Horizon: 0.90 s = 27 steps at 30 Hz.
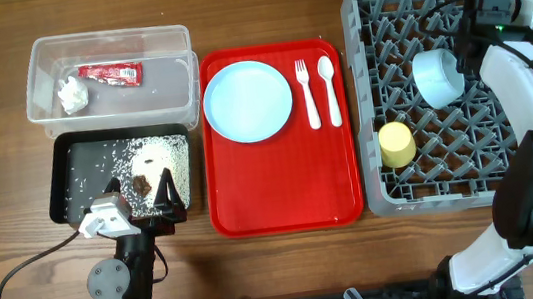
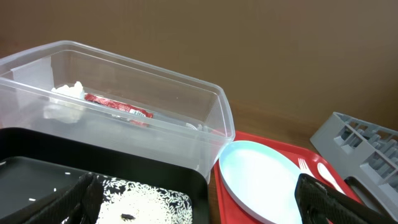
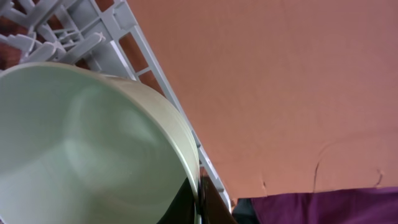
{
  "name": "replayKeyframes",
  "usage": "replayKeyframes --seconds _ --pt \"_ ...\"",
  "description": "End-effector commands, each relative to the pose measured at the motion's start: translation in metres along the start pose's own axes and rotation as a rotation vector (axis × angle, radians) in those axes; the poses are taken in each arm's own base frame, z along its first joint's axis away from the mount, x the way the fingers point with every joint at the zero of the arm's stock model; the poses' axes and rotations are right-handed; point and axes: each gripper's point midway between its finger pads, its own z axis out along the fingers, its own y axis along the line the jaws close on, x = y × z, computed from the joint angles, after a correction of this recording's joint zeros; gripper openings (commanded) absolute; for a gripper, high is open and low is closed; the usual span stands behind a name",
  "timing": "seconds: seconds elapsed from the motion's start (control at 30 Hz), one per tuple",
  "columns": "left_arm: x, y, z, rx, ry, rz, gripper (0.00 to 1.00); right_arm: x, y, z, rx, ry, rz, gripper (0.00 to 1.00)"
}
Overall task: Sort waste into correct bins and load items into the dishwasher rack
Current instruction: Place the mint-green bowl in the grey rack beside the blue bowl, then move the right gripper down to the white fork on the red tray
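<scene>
Presently the right gripper (image 3: 198, 202) is pinching the rim of the mint green bowl (image 3: 93, 143). It holds the bowl at the outer wall of the rack (image 1: 433, 198), on the side farthest from the red tray (image 1: 280, 183). Whether the bowl touches the lattice cannot be told. The main hazard is the thin rim grip: the bowl may pivot or slip between the fingers. So close to the outer wall, a release could tip it over the wall instead of seating it among the pegs. The pale blue bowl (image 1: 436, 76) and yellow cup (image 1: 397, 143) already sit in the rack nearer the tray, and a sweeping move could knock them. The plate (image 1: 248, 101), fork (image 1: 306, 93) and spoon (image 1: 329, 90) lie on the tray, not yet loaded. Left of the tray, the left gripper (image 1: 163, 193) hangs spread and empty at the near edge of the black tub (image 1: 64, 183). A careless move there could nudge the tub and scatter the rice (image 1: 146, 153). The wrapper (image 1: 112, 74) and tissue (image 1: 71, 93) lie in the clear tub (image 1: 103, 37), left of the tray's far end.
</scene>
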Motion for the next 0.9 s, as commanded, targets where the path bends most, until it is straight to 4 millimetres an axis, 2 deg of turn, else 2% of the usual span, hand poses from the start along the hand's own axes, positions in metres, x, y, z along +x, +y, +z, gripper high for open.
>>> replayKeyframes --seconds 0.0,0.23,0.4,0.43,0.47,0.5,0.6,0.73,0.8,0.87 --pt "0.002 0.0 0.0 0.0 0.002 0.009 1.0 0.004 0.008 0.004 0.042 0.015 -0.064 0.04" --pt "0.002 0.0 0.0 0.0 0.002 0.009 1.0 -0.001 0.041 -0.011 -0.043 -0.028 -0.151 0.04" --pt "0.002 0.0 0.0 0.0 0.002 0.009 1.0 -0.005 0.051 -0.028 -0.069 -0.063 -0.188 0.06" --pt "0.002 0.0 0.0 0.0 0.002 0.009 1.0 -0.005 0.056 -0.03 -0.093 -0.069 -0.198 0.13" --pt "0.002 0.0 0.0 0.0 0.002 0.009 1.0 -0.005 0.06 -0.035 -0.122 -0.078 -0.207 0.31" --pt "0.002 0.0 0.0 0.0 0.002 0.009 1.0 -0.006 0.062 -0.039 -0.133 -0.087 -0.211 0.41" --pt "0.002 0.0 0.0 0.0 0.002 0.009 1.0 -0.015 0.058 -0.061 -0.161 -0.137 -0.16 0.45" --pt "0.002 0.0 0.0 0.0 0.002 0.009 1.0 -0.029 0.054 -0.105 -0.295 -0.243 -0.12 0.47" --pt "0.002 0.0 0.0 0.0 0.002 0.009 1.0 -0.033 0.057 -0.148 -0.486 -0.334 -0.113 0.51" --pt "0.002 0.0 0.0 0.0 0.002 0.009 1.0 -0.026 0.061 -0.206 -0.759 -0.415 -0.104 0.51"
